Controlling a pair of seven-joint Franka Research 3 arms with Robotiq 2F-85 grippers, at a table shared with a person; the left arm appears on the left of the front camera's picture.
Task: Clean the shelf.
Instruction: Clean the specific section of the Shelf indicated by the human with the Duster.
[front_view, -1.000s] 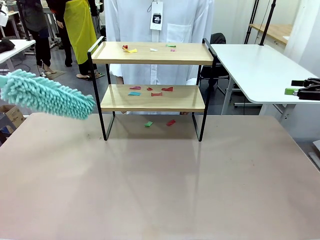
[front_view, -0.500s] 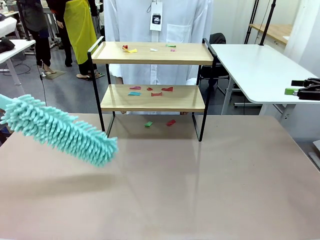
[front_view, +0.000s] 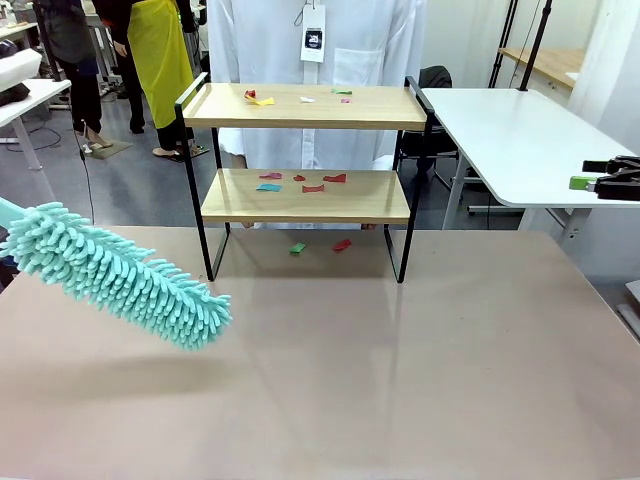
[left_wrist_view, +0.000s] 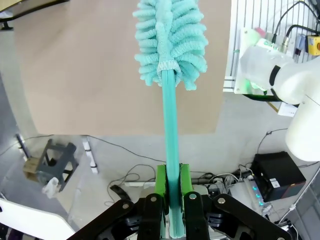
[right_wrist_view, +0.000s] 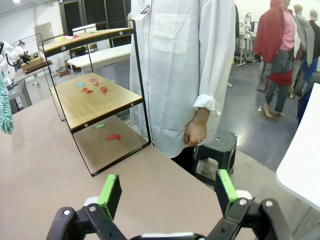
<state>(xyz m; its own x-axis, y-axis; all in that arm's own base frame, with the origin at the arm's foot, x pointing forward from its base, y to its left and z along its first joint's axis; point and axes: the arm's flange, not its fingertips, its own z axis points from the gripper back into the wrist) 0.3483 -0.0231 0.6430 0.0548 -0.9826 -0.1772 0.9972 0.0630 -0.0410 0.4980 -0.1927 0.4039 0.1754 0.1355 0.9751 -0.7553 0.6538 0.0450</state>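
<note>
The shelf (front_view: 305, 107) stands at the table's far middle, two wooden boards in a black frame. Small coloured paper scraps (front_view: 300, 183) lie on both boards and on the table under it. A teal fluffy duster (front_view: 125, 280) slants over the table's left side, its tip low and just left of the shelf. My left gripper (left_wrist_view: 172, 175) is shut on the duster's teal handle (left_wrist_view: 170, 130). My right gripper (right_wrist_view: 167, 192) is open and holds nothing, out past the table's right edge (front_view: 597, 176). In the right wrist view the shelf (right_wrist_view: 95, 100) is at the left.
A person in a white coat (front_view: 320, 60) stands right behind the shelf, one hand (right_wrist_view: 194, 135) hanging down. A white table (front_view: 520, 140) is at the back right. The near and right parts of the brown table (front_view: 400, 380) are bare.
The duster has swung down and right, from up beside the shelf's left post to low over the table. My right gripper has not moved.
</note>
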